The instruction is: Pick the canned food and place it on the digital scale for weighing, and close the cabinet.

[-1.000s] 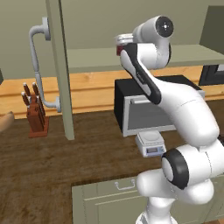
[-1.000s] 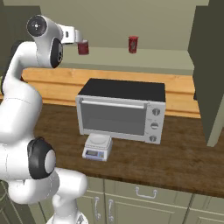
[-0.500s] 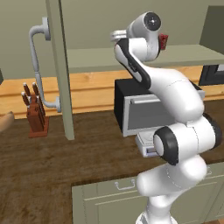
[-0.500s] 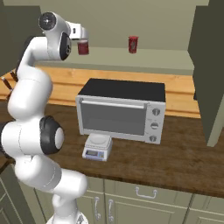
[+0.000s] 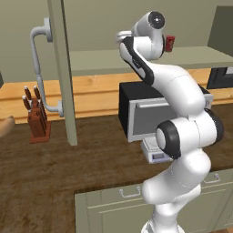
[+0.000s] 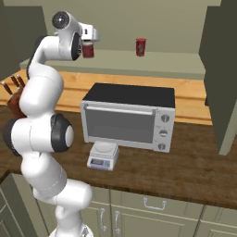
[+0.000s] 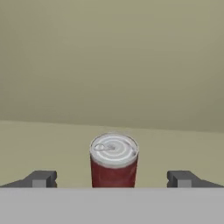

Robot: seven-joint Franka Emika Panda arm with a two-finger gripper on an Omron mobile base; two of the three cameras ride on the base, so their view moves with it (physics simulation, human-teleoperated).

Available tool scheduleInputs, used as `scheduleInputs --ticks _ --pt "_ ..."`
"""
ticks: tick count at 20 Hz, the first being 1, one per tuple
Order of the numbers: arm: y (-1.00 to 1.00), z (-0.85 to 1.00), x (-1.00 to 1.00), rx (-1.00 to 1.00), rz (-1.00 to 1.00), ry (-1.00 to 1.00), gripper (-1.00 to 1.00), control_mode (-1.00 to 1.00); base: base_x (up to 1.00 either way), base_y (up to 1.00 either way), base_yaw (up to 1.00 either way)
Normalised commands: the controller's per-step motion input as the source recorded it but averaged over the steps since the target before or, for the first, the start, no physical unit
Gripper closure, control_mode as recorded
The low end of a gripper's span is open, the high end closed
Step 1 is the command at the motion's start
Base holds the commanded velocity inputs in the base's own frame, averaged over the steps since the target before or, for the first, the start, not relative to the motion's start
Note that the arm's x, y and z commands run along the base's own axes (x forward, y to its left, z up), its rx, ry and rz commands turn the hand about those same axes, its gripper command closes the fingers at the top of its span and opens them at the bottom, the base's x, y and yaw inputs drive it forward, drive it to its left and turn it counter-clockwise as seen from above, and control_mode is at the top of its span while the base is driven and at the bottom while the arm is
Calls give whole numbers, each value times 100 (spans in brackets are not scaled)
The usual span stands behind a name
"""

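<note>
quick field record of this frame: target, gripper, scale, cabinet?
target: short dark red-brown can with silvery top, upright on the cabinet shelf
gripper: two-finger gripper open, fingertips either side of the can, apart from it
scale: small white-grey digital scale on the wooden counter before the toaster oven, platform bare
cabinet: olive-grey wall cabinet door open
</note>
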Motion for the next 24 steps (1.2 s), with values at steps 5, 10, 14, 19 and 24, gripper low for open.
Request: scheduleInputs --ticks 5,10,14,19,24 --pt "2 -23 27 0 0 4 -100 -100 0 0 0" --pt "0 -20 24 0 0 0 -100 -100 0 0 0" --pt "7 -12 22 0 0 0 -100 -100 0 0 0" --pt "1 -2 35 0 0 0 -100 -100 0 0 0" --pt "8 -8 33 -1 0 0 100 -100 0 0 0"
